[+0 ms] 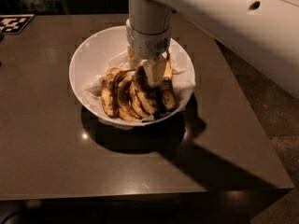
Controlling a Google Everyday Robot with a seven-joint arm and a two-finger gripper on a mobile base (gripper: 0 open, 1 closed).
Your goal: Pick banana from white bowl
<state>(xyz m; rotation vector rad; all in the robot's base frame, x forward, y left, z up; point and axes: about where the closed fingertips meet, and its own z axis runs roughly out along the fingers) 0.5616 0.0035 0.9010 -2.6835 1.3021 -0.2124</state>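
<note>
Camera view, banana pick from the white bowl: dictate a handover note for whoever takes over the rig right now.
Gripper: down inside the white bowl, at the upper ends of the bananas on the right side of the pile.
Banana: lying in the bowl just left of the rightmost one, its upper end between the gripper's fingers, on the paper lining.
Other bananas: packed beside it on both sides.
Bowl: standing on the dark table.
Done: the approach into the bowl.
Left: close the gripper, then lift the banana clear of the bowl; it is not yet raised.
</note>
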